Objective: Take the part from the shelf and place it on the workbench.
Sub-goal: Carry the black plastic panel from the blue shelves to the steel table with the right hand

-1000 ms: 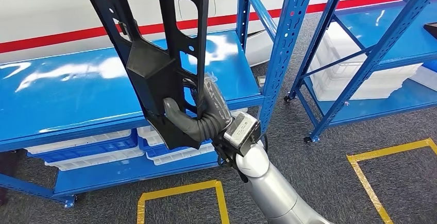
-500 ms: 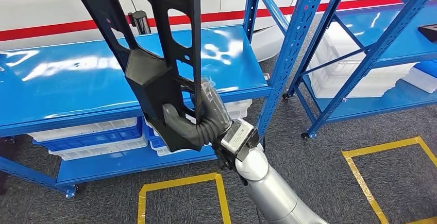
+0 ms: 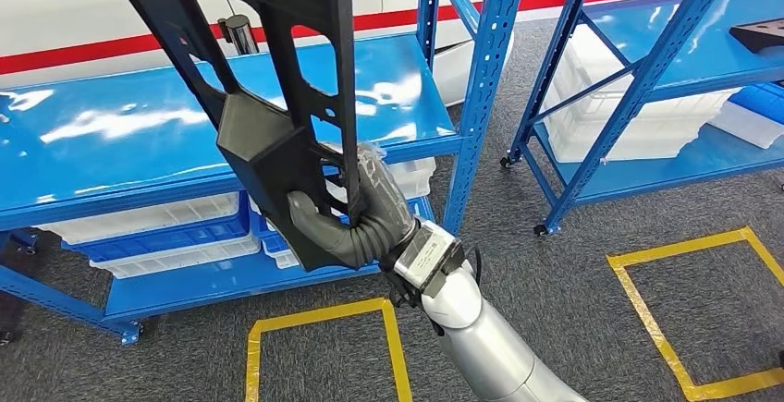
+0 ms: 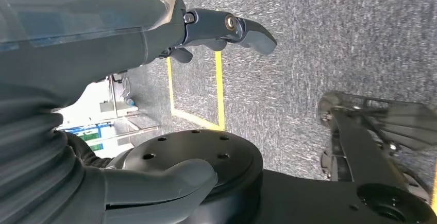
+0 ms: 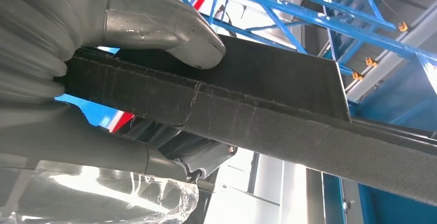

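Note:
The part (image 3: 268, 134) is a long black plastic panel with cut-outs and a boxy bulge. It stands tilted, lifted in front of the blue shelf (image 3: 111, 143) and running out of the picture's top. My right hand (image 3: 356, 217) grips its lower end, thumb across the front and fingers behind. In the right wrist view the thumb (image 5: 165, 28) presses on the part's dark edge (image 5: 268, 100). My left hand (image 4: 154, 44) hangs over grey carpet with thumb and fingers apart and nothing in it.
White and blue trays (image 3: 157, 231) sit under the shelf board. A second blue rack (image 3: 647, 60) stands at the right with white bins and another black part (image 3: 758, 32). Yellow tape squares (image 3: 324, 319) (image 3: 684, 263) mark the carpet. A white body with a red stripe (image 3: 92, 51) lies behind.
The whole picture has shifted, so the camera has moved. My right hand keeps its grip on the part, which sits slightly further left and further from the shelf.

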`<state>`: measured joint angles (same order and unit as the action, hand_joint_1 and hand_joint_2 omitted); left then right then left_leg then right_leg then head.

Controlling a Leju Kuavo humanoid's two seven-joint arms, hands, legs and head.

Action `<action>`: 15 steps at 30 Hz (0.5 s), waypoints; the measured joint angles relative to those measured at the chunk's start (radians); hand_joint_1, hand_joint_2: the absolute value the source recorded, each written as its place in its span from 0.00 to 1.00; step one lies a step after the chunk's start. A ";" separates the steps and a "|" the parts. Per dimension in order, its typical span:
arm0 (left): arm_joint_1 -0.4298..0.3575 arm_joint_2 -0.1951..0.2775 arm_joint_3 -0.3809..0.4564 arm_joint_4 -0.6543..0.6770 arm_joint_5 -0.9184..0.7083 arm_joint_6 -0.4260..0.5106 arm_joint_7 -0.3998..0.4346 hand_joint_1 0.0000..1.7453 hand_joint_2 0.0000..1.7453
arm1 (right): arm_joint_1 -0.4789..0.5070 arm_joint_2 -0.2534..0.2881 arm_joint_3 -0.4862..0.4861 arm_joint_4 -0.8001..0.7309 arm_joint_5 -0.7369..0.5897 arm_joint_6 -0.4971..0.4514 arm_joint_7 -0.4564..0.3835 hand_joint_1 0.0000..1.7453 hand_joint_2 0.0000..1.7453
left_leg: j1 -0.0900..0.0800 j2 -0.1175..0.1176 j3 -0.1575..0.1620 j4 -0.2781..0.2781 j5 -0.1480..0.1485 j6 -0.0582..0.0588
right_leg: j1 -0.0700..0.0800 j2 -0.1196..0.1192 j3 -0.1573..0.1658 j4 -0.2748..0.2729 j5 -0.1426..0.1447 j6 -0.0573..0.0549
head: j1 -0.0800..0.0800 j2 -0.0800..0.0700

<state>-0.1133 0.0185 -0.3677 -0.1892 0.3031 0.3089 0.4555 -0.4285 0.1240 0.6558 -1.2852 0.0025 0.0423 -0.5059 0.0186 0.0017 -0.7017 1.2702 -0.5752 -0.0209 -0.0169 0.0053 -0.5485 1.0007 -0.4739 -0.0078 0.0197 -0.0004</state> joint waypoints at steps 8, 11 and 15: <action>-0.009 0.000 0.000 0.000 0.003 -0.005 0.000 0.00 1.00 | -0.005 0.006 0.023 0.000 0.015 0.009 -0.009 1.00 1.00 | -0.006 -0.003 0.166 -0.264 0.089 0.032 | 0.002 -0.001 -0.029 0.013 0.025 0.041 | 0.002 0.000; -0.010 0.001 0.001 -0.001 0.006 -0.005 0.000 0.00 1.00 | -0.006 0.006 0.029 0.000 0.015 0.012 -0.010 1.00 1.00 | -0.006 0.005 0.146 -0.277 0.117 0.062 | 0.004 -0.003 -0.072 0.096 -0.041 0.035 | 0.004 0.000; -0.008 0.000 0.001 -0.001 0.009 -0.005 0.000 0.00 1.00 | -0.005 0.006 0.037 0.001 0.015 0.012 -0.011 1.00 1.00 | -0.012 0.009 0.100 -0.276 0.150 0.068 | 0.004 -0.003 -0.126 0.292 -0.137 0.031 | 0.004 0.000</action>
<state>-0.1215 0.0186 -0.3670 -0.1904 0.3120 0.3042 0.4554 -0.4331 0.1296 0.6932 -1.2841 0.0179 0.0547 -0.5165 0.0067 0.0102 -0.6014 0.9940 -0.4255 0.0473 -0.0126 0.0024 -0.6742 1.2925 -0.6108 0.0228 0.0240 -0.0004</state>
